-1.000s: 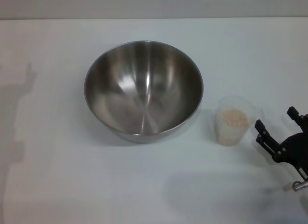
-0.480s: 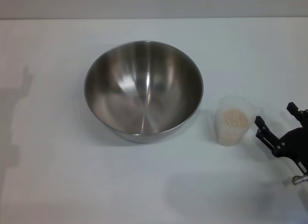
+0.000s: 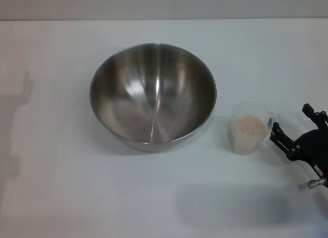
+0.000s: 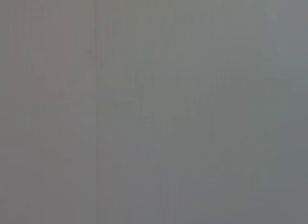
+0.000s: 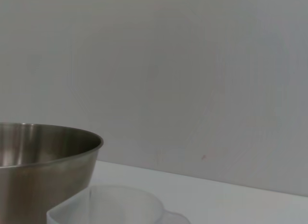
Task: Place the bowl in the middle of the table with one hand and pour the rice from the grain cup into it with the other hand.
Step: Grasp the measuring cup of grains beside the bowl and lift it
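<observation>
The large steel bowl stands empty in the middle of the white table. To its right stands the small clear grain cup holding a heap of pale rice. My right gripper is open, just right of the cup, its near finger close to the cup's lip. The right wrist view shows the bowl's side and the cup's rim close in front. My left gripper is out of view; the left wrist view shows only a plain grey surface.
A grey wall runs along the table's far edge. The left arm's shadow lies on the table at the left.
My right gripper has moved a little forward and left, closing in on the grain cup. The bowl and cup have not moved.
</observation>
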{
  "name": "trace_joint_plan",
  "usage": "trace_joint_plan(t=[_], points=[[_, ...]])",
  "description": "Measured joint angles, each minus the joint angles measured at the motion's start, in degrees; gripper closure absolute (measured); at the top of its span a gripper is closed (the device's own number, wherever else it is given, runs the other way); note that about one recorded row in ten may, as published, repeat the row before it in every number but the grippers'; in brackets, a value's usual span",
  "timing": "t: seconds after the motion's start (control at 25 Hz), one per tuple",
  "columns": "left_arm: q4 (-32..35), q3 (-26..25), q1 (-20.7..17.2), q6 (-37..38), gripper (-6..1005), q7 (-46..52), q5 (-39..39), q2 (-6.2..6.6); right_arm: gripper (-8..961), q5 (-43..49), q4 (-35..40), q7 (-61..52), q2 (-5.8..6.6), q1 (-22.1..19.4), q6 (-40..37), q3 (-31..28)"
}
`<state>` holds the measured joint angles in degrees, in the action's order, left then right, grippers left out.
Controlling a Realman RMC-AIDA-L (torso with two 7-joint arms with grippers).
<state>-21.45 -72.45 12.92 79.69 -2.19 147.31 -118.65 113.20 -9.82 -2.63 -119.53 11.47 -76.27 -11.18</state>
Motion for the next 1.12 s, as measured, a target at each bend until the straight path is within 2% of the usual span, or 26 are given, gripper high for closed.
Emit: trace_joint_plan(t=[0.92,1.12], points=[[0.62,0.05,-0.39,-0.06,166,0.22,0.0,-0.01,107,0.02,-0.46,1.21,-0.09,0.09,-0.98,-0.15],[0.62,0.05,-0.45,-0.09,166,0.26,0.0,-0.01,186,0.0,-0.47,1.24,-0.09,0.24,-1.14,-0.16]])
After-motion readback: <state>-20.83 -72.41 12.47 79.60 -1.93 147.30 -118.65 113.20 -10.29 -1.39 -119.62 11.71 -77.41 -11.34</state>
